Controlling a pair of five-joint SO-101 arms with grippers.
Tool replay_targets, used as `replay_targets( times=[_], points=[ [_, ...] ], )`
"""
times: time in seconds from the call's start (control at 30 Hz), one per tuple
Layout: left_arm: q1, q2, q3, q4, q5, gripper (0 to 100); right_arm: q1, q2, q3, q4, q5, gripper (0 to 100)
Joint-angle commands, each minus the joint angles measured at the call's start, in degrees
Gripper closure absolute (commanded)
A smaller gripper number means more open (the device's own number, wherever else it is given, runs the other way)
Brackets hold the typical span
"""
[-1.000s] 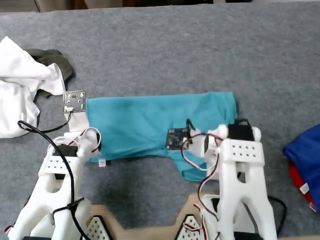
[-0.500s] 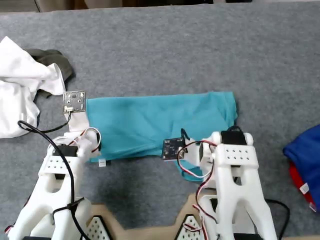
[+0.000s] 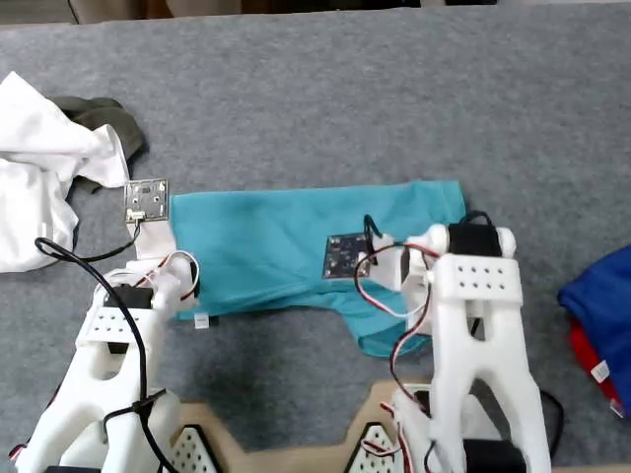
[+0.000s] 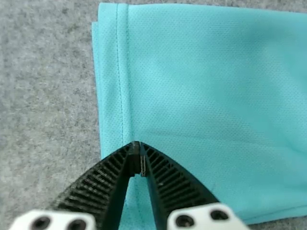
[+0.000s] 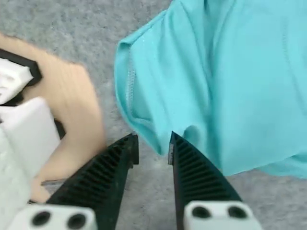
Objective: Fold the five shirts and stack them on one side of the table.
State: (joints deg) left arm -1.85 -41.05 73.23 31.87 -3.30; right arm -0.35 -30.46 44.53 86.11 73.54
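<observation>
A teal shirt [image 3: 296, 246], folded into a long band, lies flat mid-table. One short sleeve [image 3: 389, 340] sticks out toward the arms. My left gripper [image 4: 137, 160] is shut on the hem at the shirt's left end; from above it sits at that edge [image 3: 169, 256]. My right gripper [image 5: 152, 143] is open, hovering just over the rumpled sleeve [image 5: 144, 110] with nothing between its fingers. In the high view it sits over the shirt's near right part [image 3: 390, 284], mostly hidden under the arm.
A crumpled white shirt [image 3: 39, 187] and a dark olive one [image 3: 104, 116] lie at the far left. A blue shirt [image 3: 601, 296] lies on a red one [image 3: 603, 379] at the right edge. The arm bases' tan board [image 5: 72, 124] is near the sleeve.
The right arm pulled back toward its base, then came forward again over the sleeve. The left arm and the shirt's left end have not moved.
</observation>
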Motion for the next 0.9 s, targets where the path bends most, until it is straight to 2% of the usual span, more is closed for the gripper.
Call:
replay_targets(
  times=[0.0, 0.33, 0.7, 0.87],
  points=[
    [-0.09, -0.22, -2.73, 0.44, 0.09, 98, 1.01, 3.65, -0.04, -4.75, 0.35, 88.0],
    [-0.09, -0.31, -2.73, 0.35, 0.09, 98, 1.1, 9.19, 5.23, -10.55, 0.35, 88.1],
    [-0.09, -0.22, -2.73, 0.35, 0.09, 98, 0.66, 9.45, 11.3, -10.9, 0.44, 88.2],
    [-0.09, -0.22, -2.73, 0.35, 0.09, 98, -3.38, 9.19, 14.99, -10.9, 0.18, 88.2]
  ],
)
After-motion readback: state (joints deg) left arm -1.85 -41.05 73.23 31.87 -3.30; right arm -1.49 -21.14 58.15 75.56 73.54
